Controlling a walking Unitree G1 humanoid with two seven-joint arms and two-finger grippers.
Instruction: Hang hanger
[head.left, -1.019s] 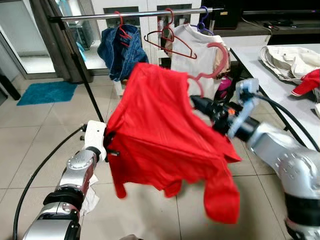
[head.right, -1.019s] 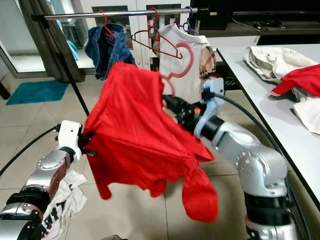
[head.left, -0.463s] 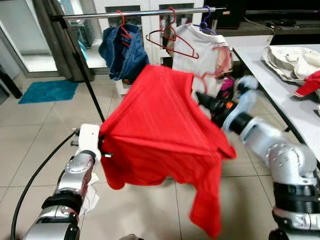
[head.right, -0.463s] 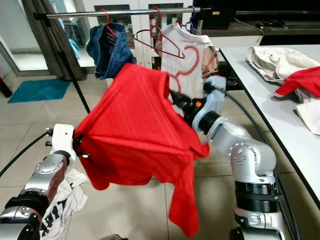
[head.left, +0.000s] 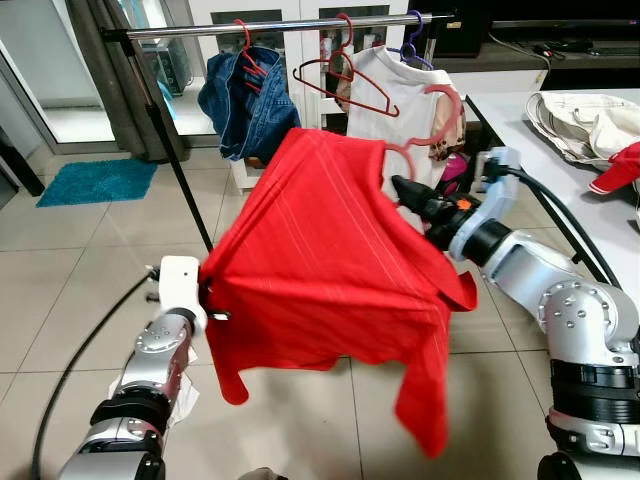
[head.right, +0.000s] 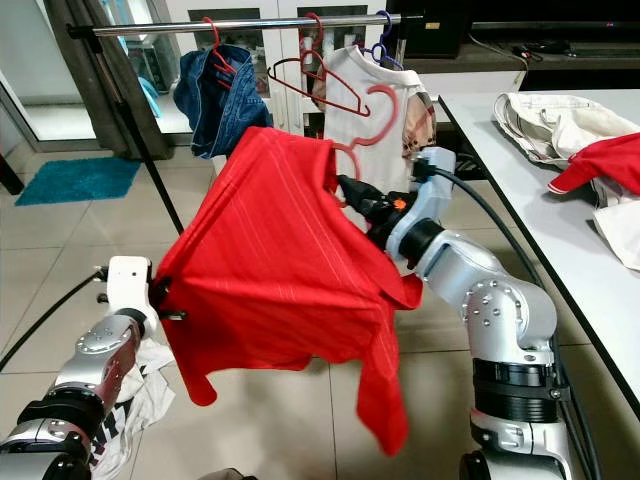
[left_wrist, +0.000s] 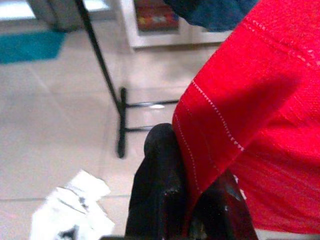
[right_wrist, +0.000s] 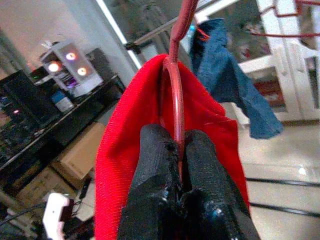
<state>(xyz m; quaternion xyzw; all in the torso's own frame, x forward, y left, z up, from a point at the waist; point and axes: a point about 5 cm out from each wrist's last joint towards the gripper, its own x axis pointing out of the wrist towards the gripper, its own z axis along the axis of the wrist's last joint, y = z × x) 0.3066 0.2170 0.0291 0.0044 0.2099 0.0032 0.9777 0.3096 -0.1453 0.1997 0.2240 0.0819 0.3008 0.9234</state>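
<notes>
Red shirt (head.left: 320, 260) on a pink hanger (head.left: 432, 125), carried mid-air between both grippers, short of the rail (head.left: 280, 28) farther off and higher. Right gripper (right_wrist: 177, 165), fingers clamped on the hanger's wire at the collar, hook upward toward the rail's right part. Left gripper (left_wrist: 185, 200), fingers pinched on the shirt's left edge, spreading the cloth leftward. Crowded rail: jeans (head.left: 245, 105), bare hanger (head.left: 345, 85), white shirt (head.left: 395, 100).

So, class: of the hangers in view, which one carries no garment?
The dark red wire hanger on the rail, between the denim garment and the white T-shirt. The pink hanger, clamped by the right gripper, carries the red shirt.
</notes>
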